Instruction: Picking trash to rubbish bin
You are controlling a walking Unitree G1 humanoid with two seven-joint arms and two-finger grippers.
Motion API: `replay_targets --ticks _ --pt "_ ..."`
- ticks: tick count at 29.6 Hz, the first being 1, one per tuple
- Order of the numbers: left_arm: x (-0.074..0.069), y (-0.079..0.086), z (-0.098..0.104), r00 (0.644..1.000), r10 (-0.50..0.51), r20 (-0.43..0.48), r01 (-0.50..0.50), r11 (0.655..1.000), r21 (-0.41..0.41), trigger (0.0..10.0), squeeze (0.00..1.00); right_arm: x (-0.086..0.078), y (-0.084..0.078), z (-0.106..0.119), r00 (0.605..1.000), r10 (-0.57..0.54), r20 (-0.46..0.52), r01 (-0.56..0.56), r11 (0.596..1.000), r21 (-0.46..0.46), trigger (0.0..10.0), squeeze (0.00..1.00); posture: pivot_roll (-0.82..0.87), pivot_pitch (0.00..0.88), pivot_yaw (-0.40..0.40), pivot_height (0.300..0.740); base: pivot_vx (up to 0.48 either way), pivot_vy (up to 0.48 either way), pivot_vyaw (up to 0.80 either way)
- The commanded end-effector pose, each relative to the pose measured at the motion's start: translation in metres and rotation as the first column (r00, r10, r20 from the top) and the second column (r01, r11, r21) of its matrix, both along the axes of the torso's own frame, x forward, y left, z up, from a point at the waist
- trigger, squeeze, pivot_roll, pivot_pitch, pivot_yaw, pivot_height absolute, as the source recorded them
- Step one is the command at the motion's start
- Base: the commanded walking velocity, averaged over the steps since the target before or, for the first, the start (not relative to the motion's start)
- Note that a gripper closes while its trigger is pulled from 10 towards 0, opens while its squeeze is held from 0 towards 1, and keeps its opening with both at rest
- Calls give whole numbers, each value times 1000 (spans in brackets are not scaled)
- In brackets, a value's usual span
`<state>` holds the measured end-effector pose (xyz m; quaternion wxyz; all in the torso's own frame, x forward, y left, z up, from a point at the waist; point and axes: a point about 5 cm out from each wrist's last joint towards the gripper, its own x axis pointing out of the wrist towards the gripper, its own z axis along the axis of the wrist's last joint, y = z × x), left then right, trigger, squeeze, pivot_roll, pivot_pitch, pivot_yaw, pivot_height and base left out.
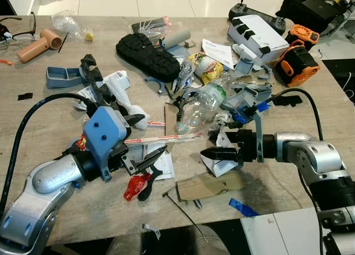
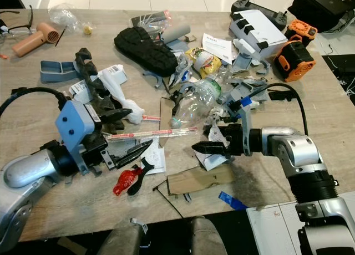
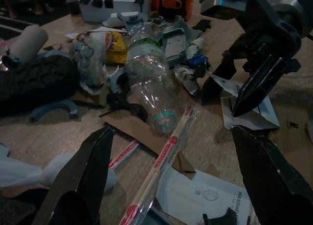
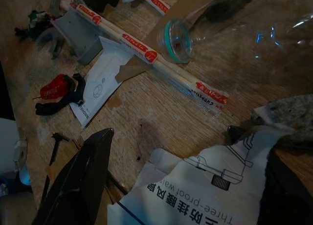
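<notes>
Wooden counter carries the litter. Right claw hangs spread apart over a torn white leaflet printed "three-proof" with Chinese characters. Left claw, also spread, sits near red-and-white wrapped chopsticks. Beside them lies a crushed clear plastic bottle.

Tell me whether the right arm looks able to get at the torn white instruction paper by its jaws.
Probably yes. The right gripper hangs low with jaws apart right at the torn white paper, which is between them; the clear plastic bottle lies beyond it, off to the side.
</notes>
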<state>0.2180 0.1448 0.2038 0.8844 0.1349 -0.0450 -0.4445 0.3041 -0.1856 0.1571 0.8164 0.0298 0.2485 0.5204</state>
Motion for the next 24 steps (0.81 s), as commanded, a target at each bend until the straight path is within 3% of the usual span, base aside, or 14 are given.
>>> replay_targets --ticks 1,4,5,7,8,10,13,16,23,24 --pt "-5 -1 2 1000 -14 -1 14 1000 13 10000 0 -3 -3 -16 998 -23 -57 20 998 -53 10000 0 35 250 -75 740 0 0 0" --pt "-6 -1 2 1000 -12 -4 12 1000 15 10000 0 -5 -4 -21 997 -17 -72 10 996 -90 10000 0 34 250 -76 740 0 0 0" --pt "-7 -2 1 1000 -13 -10 13 1000 16 10000 0 -5 -7 -29 997 -16 -70 2 983 -186 10000 0 33 249 -77 740 0 0 0" --pt "-8 -2 0 1000 -14 -13 14 1000 15 10000 0 -4 -11 -33 999 -6 -44 -6 961 -275 10000 0 33 249 -77 740 0 0 0" --pt "-8 -3 0 1000 -14 -15 15 1000 15 10000 0 -3 -14 -37 1000 30 -2 -28 925 -378 10000 0 30 245 -78 740 0 0 0" --pt "-7 -4 1 1000 -16 -16 16 1000 10 10000 0 -1 -17 -37 997 71 41 -44 887 -460 10000 0 29 242 -79 740 0 0 0" --pt "-7 -4 1 1000 -17 -16 17 1000 10 10000 0 0 -16 -36 992 104 66 -57 864 -500 10000 0 27 238 -81 740 0 0 0" --pt "-7 -6 0 1000 -18 -17 18 1000 7 10000 0 3 -17 -36 984 154 94 -73 816 -574 10000 0 26 235 -85 740 0 0 0" --pt "-7 -5 1 1000 -9 -15 9 1000 6 10000 0 6 -16 -39 988 127 85 -60 831 -554 10000 0 27 237 -91 740 0 0 0" --pt "-7 -5 1 1000 -8 -15 8 1000 6 10000 0 6 -17 -40 990 119 79 -56 834 -548 6706 0 28 238 -92 740 0 0 0"
